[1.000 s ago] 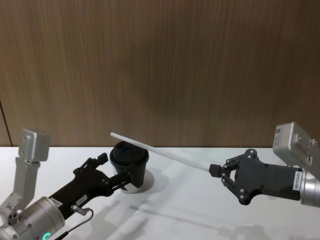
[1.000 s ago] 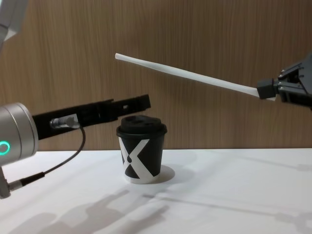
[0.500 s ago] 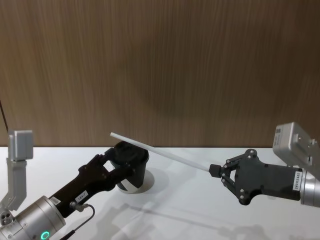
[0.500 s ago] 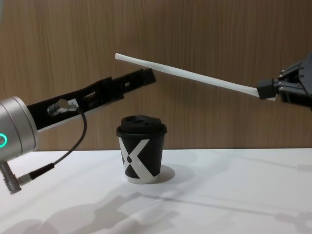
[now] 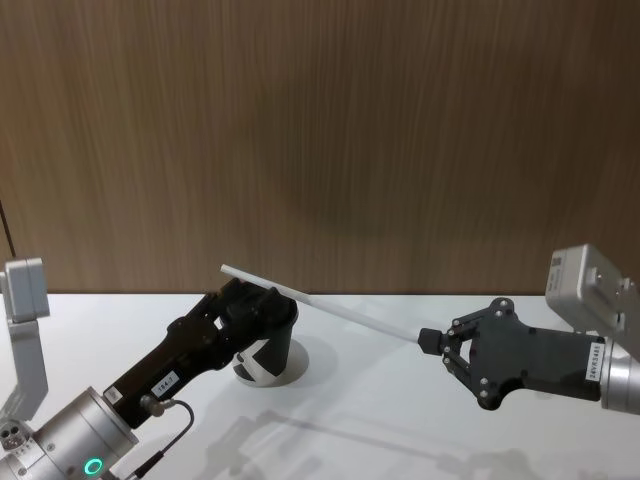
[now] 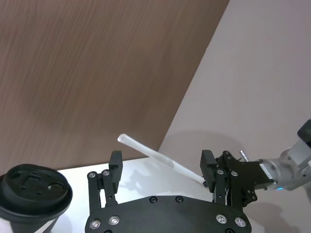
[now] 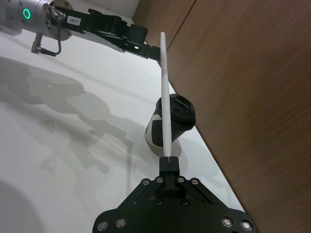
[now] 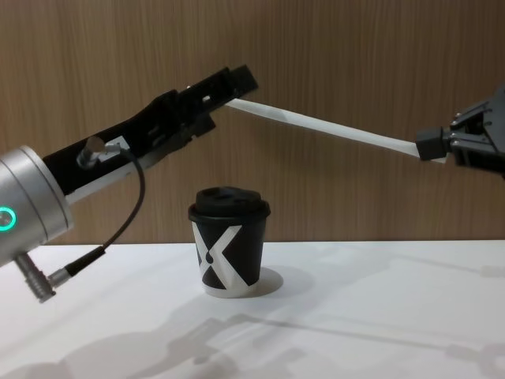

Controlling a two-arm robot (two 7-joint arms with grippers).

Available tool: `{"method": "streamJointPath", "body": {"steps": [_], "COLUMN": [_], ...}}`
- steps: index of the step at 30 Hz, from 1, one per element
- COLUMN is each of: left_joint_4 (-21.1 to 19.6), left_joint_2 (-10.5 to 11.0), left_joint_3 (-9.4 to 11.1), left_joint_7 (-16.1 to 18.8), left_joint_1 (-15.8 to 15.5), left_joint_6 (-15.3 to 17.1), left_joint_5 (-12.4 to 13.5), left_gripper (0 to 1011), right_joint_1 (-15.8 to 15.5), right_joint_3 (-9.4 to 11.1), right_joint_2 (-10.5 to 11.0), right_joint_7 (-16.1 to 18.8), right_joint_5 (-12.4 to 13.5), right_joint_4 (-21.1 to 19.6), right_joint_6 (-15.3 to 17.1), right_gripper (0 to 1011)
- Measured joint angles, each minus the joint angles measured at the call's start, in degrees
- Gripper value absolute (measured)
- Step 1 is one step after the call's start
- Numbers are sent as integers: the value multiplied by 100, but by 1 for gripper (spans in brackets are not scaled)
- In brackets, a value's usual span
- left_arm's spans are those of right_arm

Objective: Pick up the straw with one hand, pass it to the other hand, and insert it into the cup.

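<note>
Straw (image 8: 323, 126): clear of the surface (image 8: 379, 316), held in the air on a slope. Lower end at 3 o'clock in the chest view, upper free end toward 10 o'clock, passing high over the cup (image 8: 229, 253).

Right pincer (image 8: 430, 147): clamped tight on the lower end of the straw. Positioned at 3 o'clock of the cup, well apart from it and raised above the surface. In the right wrist view, straw running straight out from between the closed fingertips, across the cup lid behind it.

Left pincer (image 8: 237, 79): raised at 12 o'clock above the cup in the chest view, clear of the lid, with the arm entering from 8 o'clock. Fingers (image 6: 115, 164) spread wide, one on each side of the straw near its free end, not closed on it. In the head view, tip of the straw projecting just past this pincer at 10 o'clock.

Cup: upright on the surface, black domed lid fitted, white X toward the chest camera. In the head view, partly covered by the left pincer.

Green ring light (image 8: 6, 217) lit on the left arm at 8 o'clock. Cable (image 8: 126, 213) hanging in a loop below that arm. Wood-grain wall (image 8: 355, 47) behind.
</note>
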Motion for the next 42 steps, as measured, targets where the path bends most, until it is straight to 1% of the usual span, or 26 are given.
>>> {"method": "streamJointPath", "body": {"steps": [5,12,25,27,30,31,32,34,36,39,40,42], "left_joint_4": [111,239,388,403,415,419,426,434,439,447,449,453], "left_joint_2": [-106,-251,-406,-422,-433,-436,-442,-451,-456,-462,-465,-469], "left_joint_3": [10,50,135,143,151,153,156,161,164,168,169,172], "left_joint_7": [-83,-63,16,22,29,31,34,37,39,42,42,44], "left_joint_1": [-44,-119,-223,-233,-244,-246,-249,-257,-260,-265,-266,-269], "left_joint_6": [-75,-135,-186,-190,-193,-194,-195,-198,-199,-202,-202,-204], "left_joint_5": [-143,-267,-406,-419,-431,-434,-442,-448,-452,-459,-460,-465], "left_gripper": [1003,1003,993,961,871,871,816,782,702,627,563,528], "right_joint_1": [0,0,0,0,0,0,0,0,0,0,0,0], "right_joint_3": [0,0,0,0,0,0,0,0,0,0,0,0], "right_joint_2": [0,0,0,0,0,0,0,0,0,0,0,0], "right_joint_7": [0,0,0,0,0,0,0,0,0,0,0,0], "right_joint_5": [0,0,0,0,0,0,0,0,0,0,0,0], "right_joint_4": [0,0,0,0,0,0,0,0,0,0,0,0], "right_joint_6": [0,0,0,0,0,0,0,0,0,0,0,0], "right_gripper": [0,0,0,0,0,0,0,0,0,0,0,0]}}
